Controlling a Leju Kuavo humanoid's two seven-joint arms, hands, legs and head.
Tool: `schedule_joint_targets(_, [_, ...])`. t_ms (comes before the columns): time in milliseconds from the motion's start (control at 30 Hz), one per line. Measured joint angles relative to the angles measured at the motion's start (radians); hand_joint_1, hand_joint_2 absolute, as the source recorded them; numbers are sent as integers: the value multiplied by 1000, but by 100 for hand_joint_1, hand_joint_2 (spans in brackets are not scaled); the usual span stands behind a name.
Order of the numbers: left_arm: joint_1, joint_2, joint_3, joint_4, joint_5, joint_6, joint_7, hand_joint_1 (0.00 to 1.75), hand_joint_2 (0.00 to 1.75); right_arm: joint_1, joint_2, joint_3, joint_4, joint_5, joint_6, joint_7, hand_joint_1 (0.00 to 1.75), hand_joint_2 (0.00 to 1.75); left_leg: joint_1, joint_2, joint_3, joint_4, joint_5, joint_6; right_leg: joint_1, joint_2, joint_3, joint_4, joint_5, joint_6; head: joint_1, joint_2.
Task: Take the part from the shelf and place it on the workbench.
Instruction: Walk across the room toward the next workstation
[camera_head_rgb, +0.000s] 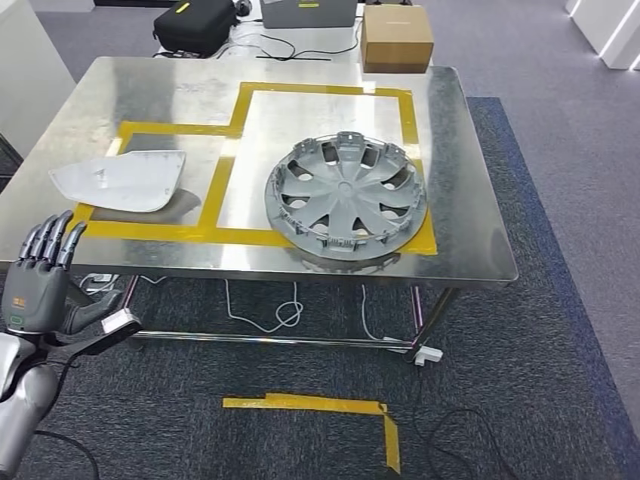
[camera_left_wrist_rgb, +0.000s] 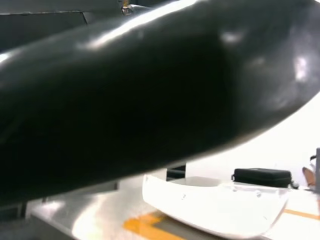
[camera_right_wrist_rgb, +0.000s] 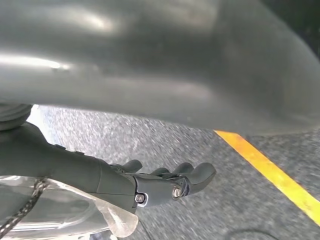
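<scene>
A white curved panel (camera_head_rgb: 121, 180) lies flat on the left of the steel workbench (camera_head_rgb: 468, 180), inside a yellow-taped area; the left wrist view shows the panel (camera_left_wrist_rgb: 215, 207) close ahead on the tabletop. A grey wheel cover (camera_head_rgb: 346, 195) lies in the larger taped area on the right. My left hand (camera_head_rgb: 41, 280) is raised at the bench's front left corner, fingers straight and apart, thumb out, holding nothing and clear of the panel. My right hand (camera_right_wrist_rgb: 162, 182) hangs over the carpet with its fingers extended and nothing in it.
A cardboard box (camera_head_rgb: 396, 38), a black case (camera_head_rgb: 195, 25) and a grey box (camera_head_rgb: 308, 12) sit beyond the bench's far edge. Cables (camera_head_rgb: 279, 315) hang under the bench. Yellow tape (camera_head_rgb: 317, 405) marks the carpet in front of it.
</scene>
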Motion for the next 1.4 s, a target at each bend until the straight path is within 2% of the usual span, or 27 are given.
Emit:
schedule_joint_targets(67, [33, -53, 60, -28, 96, 1, -49, 0, 0, 4, -1, -11, 0, -8, -11, -8, 0, 0, -4, 0, -22, 4, 16, -4, 3, 2, 100, -120, 43, -11, 0, 0])
schedule_joint_targets(133, [68, -106, 113, -62, 262, -2, -88, 0, 0, 8, -2, -21, 0, -14, -23, -16, 0, 0, -6, 2, -36, 7, 34, -10, 7, 5, 195, -261, 34, -20, 0, 0])
schedule_joint_targets(200, [107, -153, 148, -99, 438, -21, -119, 0, 0, 15, -2, -31, 1, -22, -34, -26, 0, 0, -7, 4, -45, 4, 54, -17, 9, 6, 221, -318, 25, -22, -1, 0])
schedule_joint_targets(233, [128, -173, 160, -117, 516, -39, -137, 0, 0, 20, -2, -36, 2, -25, -39, -30, 0, 0, -6, 2, -50, 4, 55, -22, 8, 4, 217, -323, 32, -25, 1, 0])
schedule_joint_targets(300, [166, -212, 186, -150, 663, -96, -173, 0, 0, 31, -1, -46, 3, -34, -48, -39, 0, 0, -4, -3, -65, 37, 8, -33, 3, -2, 206, -327, 51, -40, 0, 0])
schedule_joint_targets(367, [196, -259, 222, -182, 817, -174, -197, 0, 0, 41, 0, -56, 4, -45, -58, -52, 0, 0, 0, -6, -95, 153, -91, -43, 2, -6, 187, -324, 66, -54, -3, 0])
schedule_joint_targets(400, [211, -286, 243, -197, 880, -208, -202, 0, 0, 45, 0, -62, 4, -50, -63, -58, 0, 0, 3, -6, -108, 224, -128, -47, 2, -7, 176, -319, 72, -56, -3, 0])
schedule_joint_targets(433, [226, -313, 262, -207, 923, -239, -204, 0, 0, 46, 1, -68, 5, -60, -67, -54, 0, 0, 6, -6, -114, 278, -144, -51, 1, -8, 162, -313, 78, -56, -3, 0])
schedule_joint_targets(467, [233, -337, 277, -209, 947, -271, -205, 0, 0, 38, 2, -76, 6, -81, -70, -33, 0, 0, 9, -6, -107, 303, -137, -54, 1, -8, 147, -306, 84, -54, -3, 0])
schedule_joint_targets(500, [225, -363, 287, -197, 961, -304, -205, 0, 0, 16, 6, -90, 5, -113, -74, 14, 0, 0, 12, -6, -87, 290, -112, -56, 0, -9, 129, -297, 90, -52, -3, 0])
schedule_joint_targets(567, [171, -408, 292, -127, 968, -349, -204, 0, 0, -67, 19, -130, -4, -182, -76, 139, 0, 0, 16, -6, -12, 179, -66, -55, 0, -9, 91, -277, 105, -44, -3, 0])
schedule_joint_targets(633, [120, -441, 286, -41, 970, -346, -205, 0, 0, -157, 33, -166, -16, -217, -75, 207, 0, 0, 14, -6, 56, 62, -67, -47, 0, -8, 63, -261, 119, -32, -4, 0])
schedule_joint_targets(667, [108, -454, 283, -8, 974, -342, -205, 0, 0, -189, 36, -178, -20, -224, -74, 212, 0, 0, 12, -7, 70, 33, -75, -42, 1, -7, 56, -258, 127, -25, -4, 0])
schedule_joint_targets(733, [103, -472, 279, 39, 985, -339, -208, 0, 0, -219, 39, -197, -24, -233, -74, 206, 0, 0, 11, -6, 64, 21, -67, -27, 0, -5, 47, -257, 138, -10, -5, 0])
schedule_joint_targets(800, [100, -481, 278, 69, 992, -339, -209, 0, 0, -222, 40, -211, -25, -236, -74, 199, 0, 0, 14, -5, 46, 15, -45, -9, -2, -3, 27, -229, 98, 3, -2, 0])
schedule_joint_targets(900, [98, -488, 278, 97, 994, -339, -210, 0, 0, -215, 40, -223, -26, -237, -75, 194, 0, 0, 13, -5, 4, 14, -11, 5, -4, -1, -24, -58, -39, 14, 3, 0])
schedule_joint_targets(933, [98, -490, 278, 105, 994, -339, -210, 0, 0, -214, 40, -226, -26, -237, -75, 193, 0, 0, 11, -5, -11, 15, 1, 4, -5, -1, -31, -2, -57, 16, 3, 0])
schedule_joint_targets(967, [97, -492, 278, 112, 994, -339, -210, 0, 0, -214, 40, -229, -26, -237, -75, 192, 0, 0, 10, -4, -26, 15, 12, 3, -5, -1, -27, 28, -51, 18, 3, 0])
schedule_joint_targets(1000, [97, -493, 278, 117, 994, -339, -210, 0, 0, -214, 40, -231, -26, -237, -75, 192, 0, 0, 10, -3, -40, 16, 23, 1, -5, -1, -7, 25, -23, 18, 3, 0])
schedule_joint_targets(1067, [96, -495, 278, 125, 994, -339, -210, 0, 0, -216, 40, -233, -27, -237, -75, 191, 0, 0, 10, -3, -64, 17, 45, -4, -5, 1, 84, -78, 30, 12, 4, 0])
schedule_joint_targets(1133, [94, -497, 278, 130, 994, -339, -210, 0, 0, -221, 40, -235, -30, -237, -75, 191, 0, 0, 7, -4, -79, 20, 66, -13, -3, 5, 195, -233, 24, 3, 3, 0])
schedule_joint_targets(1167, [92, -497, 278, 135, 996, -343, -206, 0, 0, -223, 40, -237, -32, -239, -75, 190, 0, 0, 6, -5, -83, 18, 77, -18, -1, 7, 224, -281, 12, -2, 3, 0])
schedule_joint_targets(1233, [85, -496, 280, 172, 1007, -360, -196, 0, 0, -222, 40, -241, -34, -245, -74, 190, 0, 0, 7, -6, -88, 10, 98, -29, 0, 6, 226, -309, 12, -14, 3, 0])
schedule_joint_targets(1267, [80, -493, 284, 211, 1015, -373, -185, 0, 0, -220, 40, -242, -34, -249, -73, 191, 0, 0, 7, -7, -92, 10, 91, -35, -2, 3, 215, -309, 23, -23, 3, 0])
schedule_joint_targets(1300, [76, -488, 288, 265, 1019, -383, -175, 0, 0, -217, 40, -243, -34, -254, -72, 191, 0, 0, 8, -8, -97, 25, 61, -41, -4, 0, 204, -310, 35, -33, 2, 0])
schedule_joint_targets(1333, [72, -482, 294, 330, 1017, -388, -165, 0, 0, -212, 40, -244, -34, -257, -70, 189, 0, 0, 9, -8, -106, 61, 11, -45, -6, -2, 192, -311, 49, -42, -1, 0])
schedule_joint_targets(1400, [67, -467, 301, 474, 996, -386, -144, 0, 0, -203, 40, -245, -34, -261, -70, 184, 0, 0, 11, -8, -126, 186, -99, -52, -4, -3, 165, -308, 76, -51, -5, 0])
